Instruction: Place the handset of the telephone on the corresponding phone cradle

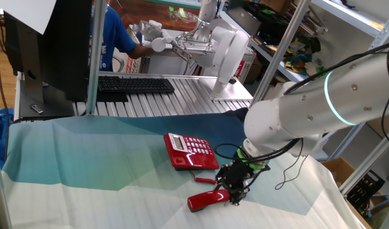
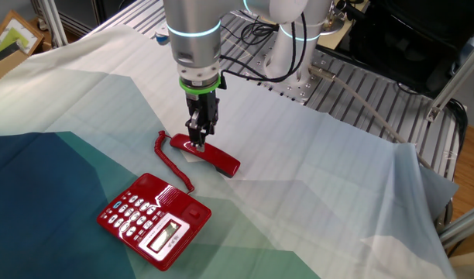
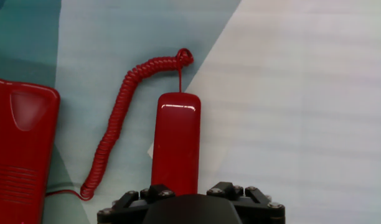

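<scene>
Telephone point(image 2: 154, 221) sits at 8 o'clock on the cloth point(image 2: 314, 194), cradle point(image 3: 19, 155) empty. Handset point(image 2: 208, 155) lies just beside it toward 2 o'clock, cord point(image 2: 171, 159) trailing back. Gripper point(image 2: 197, 142) is down over it near the cord end, looks like it's pinching the handset, so we're at the grasp step. Next it needs a lift, a swing over and lining up lengthwise with the cradle.

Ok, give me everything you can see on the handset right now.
The handset is a glossy red plastic bar, slightly curved, lying flat on the cloth off the telephone, not in the phone cradle. A red coiled cord runs from one end and curls back toward the base. The gripper is down over it, fingers straddling the body near the cord end; whether they are clamped I cannot tell.
</scene>
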Motion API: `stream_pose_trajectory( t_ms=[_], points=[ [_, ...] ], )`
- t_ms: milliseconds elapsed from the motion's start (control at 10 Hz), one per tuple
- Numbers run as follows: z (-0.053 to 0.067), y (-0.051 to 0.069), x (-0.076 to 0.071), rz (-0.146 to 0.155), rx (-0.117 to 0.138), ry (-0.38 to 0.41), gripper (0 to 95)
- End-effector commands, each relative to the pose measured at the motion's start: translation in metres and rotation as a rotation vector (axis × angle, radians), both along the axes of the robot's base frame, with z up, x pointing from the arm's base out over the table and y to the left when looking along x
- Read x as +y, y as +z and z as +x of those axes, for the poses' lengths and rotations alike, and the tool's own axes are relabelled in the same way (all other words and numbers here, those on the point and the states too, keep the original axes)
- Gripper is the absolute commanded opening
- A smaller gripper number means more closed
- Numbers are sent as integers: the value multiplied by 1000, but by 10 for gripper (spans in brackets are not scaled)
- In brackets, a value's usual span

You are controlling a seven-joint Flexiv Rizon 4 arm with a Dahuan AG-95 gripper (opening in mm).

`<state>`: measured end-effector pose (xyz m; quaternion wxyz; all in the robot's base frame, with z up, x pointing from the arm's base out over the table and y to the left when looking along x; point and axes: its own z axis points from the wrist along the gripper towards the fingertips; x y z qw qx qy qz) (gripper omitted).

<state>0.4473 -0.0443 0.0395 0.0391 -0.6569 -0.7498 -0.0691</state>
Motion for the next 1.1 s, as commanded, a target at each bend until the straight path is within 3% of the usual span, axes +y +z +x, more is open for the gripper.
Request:
stream_pose_trajectory(
  t_ms=[100, 200, 400, 600, 700, 800, 1100],
  points=[
    [-2, 1, 1, 5, -3, -3, 570],
    [-2, 1, 1, 6, -2, -6, 380],
    [-2, 1, 1, -3, -4, -3, 380],
    [-2, 1, 1, -7, 17, -35, 380],
    [-2, 1, 1, -12, 30, -44, 570],
    [-2, 1, 1, -17, 81, -43, 570],
    [-2, 1, 1, -21, 120, -28, 570]
  ],
)
